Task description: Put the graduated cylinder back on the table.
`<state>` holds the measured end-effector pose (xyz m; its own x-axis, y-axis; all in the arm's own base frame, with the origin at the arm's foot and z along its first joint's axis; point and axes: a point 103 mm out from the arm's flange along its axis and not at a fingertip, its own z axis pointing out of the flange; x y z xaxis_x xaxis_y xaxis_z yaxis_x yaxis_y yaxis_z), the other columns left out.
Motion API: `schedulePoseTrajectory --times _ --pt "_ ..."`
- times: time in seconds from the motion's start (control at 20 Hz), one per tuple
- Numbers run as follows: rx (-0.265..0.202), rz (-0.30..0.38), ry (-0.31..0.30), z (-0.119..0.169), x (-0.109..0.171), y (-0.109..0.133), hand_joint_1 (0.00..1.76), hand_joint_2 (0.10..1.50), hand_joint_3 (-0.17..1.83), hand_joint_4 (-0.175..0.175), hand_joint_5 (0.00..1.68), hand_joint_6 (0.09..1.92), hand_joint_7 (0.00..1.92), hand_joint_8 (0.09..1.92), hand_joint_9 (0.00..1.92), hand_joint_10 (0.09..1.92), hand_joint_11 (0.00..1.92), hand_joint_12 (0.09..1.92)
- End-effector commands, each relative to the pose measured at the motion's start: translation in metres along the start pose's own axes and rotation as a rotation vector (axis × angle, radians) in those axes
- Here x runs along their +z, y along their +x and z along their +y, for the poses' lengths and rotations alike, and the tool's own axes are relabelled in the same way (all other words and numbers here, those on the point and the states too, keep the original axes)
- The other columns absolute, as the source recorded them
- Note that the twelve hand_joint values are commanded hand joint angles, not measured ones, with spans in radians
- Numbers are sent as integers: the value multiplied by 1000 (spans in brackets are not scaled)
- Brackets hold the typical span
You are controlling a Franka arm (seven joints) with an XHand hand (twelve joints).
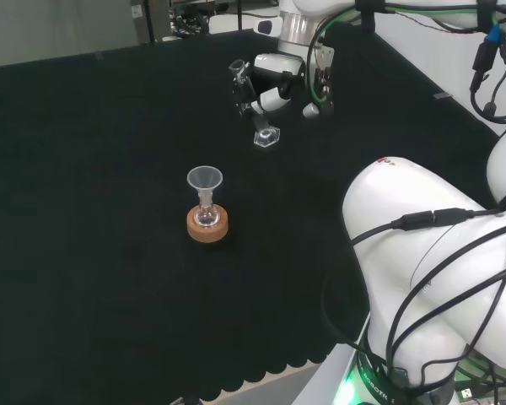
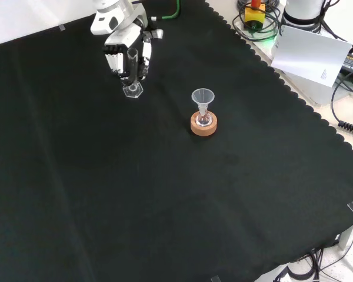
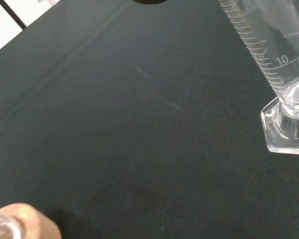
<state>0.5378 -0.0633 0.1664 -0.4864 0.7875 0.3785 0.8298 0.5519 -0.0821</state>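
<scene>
The hand point(image 2: 126, 56) has its fingers curled round the cylinder point(image 2: 132, 73), which is held leaning; whether its hexagonal foot actually touches the cloth point(image 2: 165, 194) cannot be told from the front view, and the wrist view does not settle it either.

The step in hand is the set-down. To do it well, the hand should probably bring the tube vertical, lower straight until the whole foot sits flat, and only then ease the fingers apart evenly, so that no finger drags the tube sideways (a tall, narrow, light piece like this would likely tip easily). The withdrawal is best made up and away from the tube, not across it.

In the head view the cylinder point(image 1: 257, 114) is below and to the left of the hand point(image 1: 274, 93). The funnel point(image 1: 204, 181) in its flask on the cork ring point(image 1: 208, 226) stands well apart, nearer the camera, so it should not interfere.
</scene>
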Motion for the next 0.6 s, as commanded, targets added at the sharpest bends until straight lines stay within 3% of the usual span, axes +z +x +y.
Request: schedulePoseTrajectory --times 0.05,0.6 --pt "-2 48 -52 14 12 -18 1150 1122 7 -169 974 1029 1187 396 1407 87 1283 701" --pt "15 131 -115 26 30 -37 1151 1121 6 -171 977 1024 1177 384 1396 87 1277 701"
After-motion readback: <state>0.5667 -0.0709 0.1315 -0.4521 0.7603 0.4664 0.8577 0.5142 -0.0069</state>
